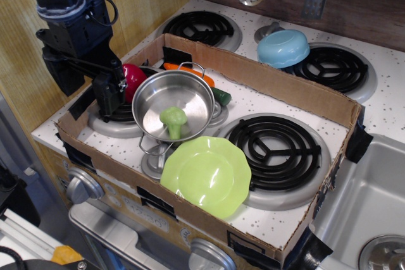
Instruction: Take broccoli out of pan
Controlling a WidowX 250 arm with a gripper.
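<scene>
The light-green toy broccoli (pixel 173 121) lies inside the shiny steel pan (pixel 190 90), near its front wall, stalk pointing toward the front. The pan sits tilted over the left front burner, inside a shallow cardboard tray (pixel 278 83). My black gripper (pixel 109 100) hangs to the left of the pan, low over the left burner, apart from the pan and the broccoli. Its fingers point down and hold nothing that I can see; I cannot tell how far apart they stand.
A lime-green scalloped plate (pixel 207 175) lies in front of the pan. A red piece (pixel 133 79), an orange piece (pixel 204 77) and a dark green piece (pixel 221 97) lie behind the pan. A light-blue bowl (pixel 283 48) rests upside down at the back. A sink (pixel 367 200) is at right.
</scene>
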